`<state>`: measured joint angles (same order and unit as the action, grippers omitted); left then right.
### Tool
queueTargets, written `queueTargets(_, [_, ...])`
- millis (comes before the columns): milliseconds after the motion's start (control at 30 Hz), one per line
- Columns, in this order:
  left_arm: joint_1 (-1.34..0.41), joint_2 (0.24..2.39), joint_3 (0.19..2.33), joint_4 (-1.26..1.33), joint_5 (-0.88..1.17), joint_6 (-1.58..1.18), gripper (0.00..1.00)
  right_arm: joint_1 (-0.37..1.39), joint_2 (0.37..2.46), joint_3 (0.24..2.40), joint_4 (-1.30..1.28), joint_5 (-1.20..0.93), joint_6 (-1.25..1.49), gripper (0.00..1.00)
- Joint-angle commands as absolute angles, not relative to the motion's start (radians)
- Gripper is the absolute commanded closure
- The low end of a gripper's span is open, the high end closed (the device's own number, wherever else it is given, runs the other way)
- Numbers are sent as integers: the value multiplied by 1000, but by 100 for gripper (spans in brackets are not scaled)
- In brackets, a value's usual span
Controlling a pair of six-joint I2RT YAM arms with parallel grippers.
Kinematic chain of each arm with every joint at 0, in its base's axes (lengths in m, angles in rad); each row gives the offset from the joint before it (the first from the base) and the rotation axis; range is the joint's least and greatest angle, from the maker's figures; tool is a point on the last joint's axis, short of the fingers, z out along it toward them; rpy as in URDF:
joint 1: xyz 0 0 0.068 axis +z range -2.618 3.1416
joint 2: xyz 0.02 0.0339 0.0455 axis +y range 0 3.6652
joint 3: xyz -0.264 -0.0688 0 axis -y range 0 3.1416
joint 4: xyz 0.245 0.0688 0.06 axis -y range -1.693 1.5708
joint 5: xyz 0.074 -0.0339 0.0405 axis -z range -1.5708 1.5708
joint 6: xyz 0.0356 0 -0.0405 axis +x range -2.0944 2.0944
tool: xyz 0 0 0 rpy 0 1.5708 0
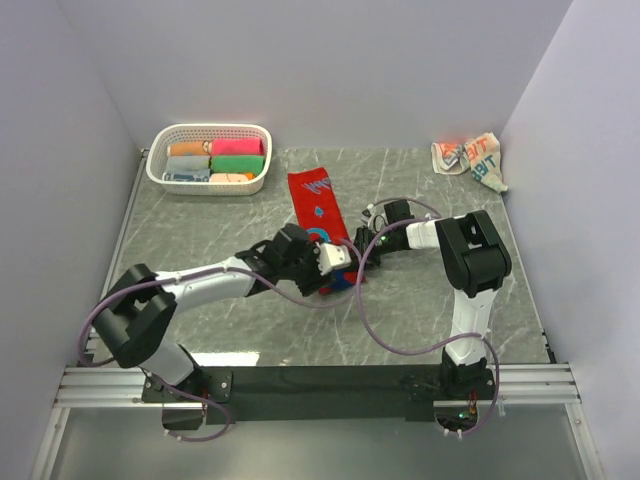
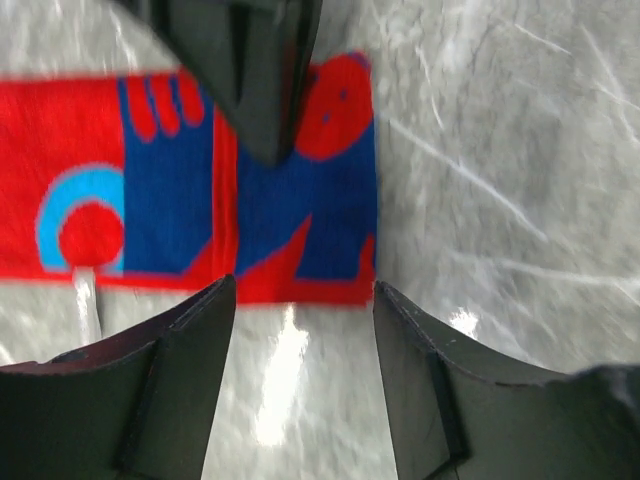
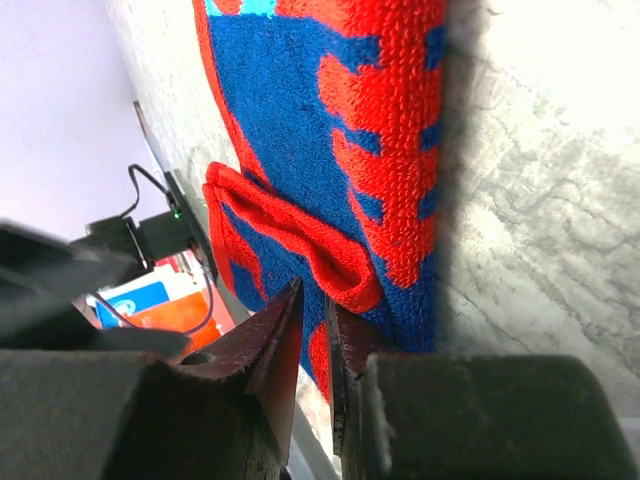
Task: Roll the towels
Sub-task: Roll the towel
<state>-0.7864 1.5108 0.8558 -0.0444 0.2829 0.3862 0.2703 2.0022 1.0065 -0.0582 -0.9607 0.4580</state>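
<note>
red towel [image 1: 318, 205]: flat on the mid worktop [image 1: 220, 230], blue end toward the arms, one edge curled up, probably to start the roll
right pincer [image 3: 315, 300]: nearly pressed together, pinching the curled edge
left pincer [image 2: 305, 300]: spread, hovering above the blue end, likely to steady it
cream towel [image 1: 470, 158]: crumpled, far right, well apart

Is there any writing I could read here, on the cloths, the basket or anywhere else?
Nothing here can be read for sure.
On the cream towel: large orange-red and teal letters, too crumpled and small to read.
On the red towel: blue-purple print at the far end, too small to read; the blue end shows only shapes.
On the basket: no writing shows.
</note>
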Motion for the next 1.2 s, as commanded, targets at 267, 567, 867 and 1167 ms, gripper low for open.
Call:
queueTargets(267, [-911,1715,939,120,107,466,34,268,2043,1003,-43,-891,538,79])
queueTargets(567, [-885,1806,986,-46,115,459,63,267,2026,996,-32,-914,566,77])
queueTargets(867, [-727,1769,1074,-455,549,508,89,147,1873,1130,-231,-905,405,59])
queueTargets(1167, [-558,1847,1155,-690,716,525,89,31,1504,1026,-296,-727,95,40])
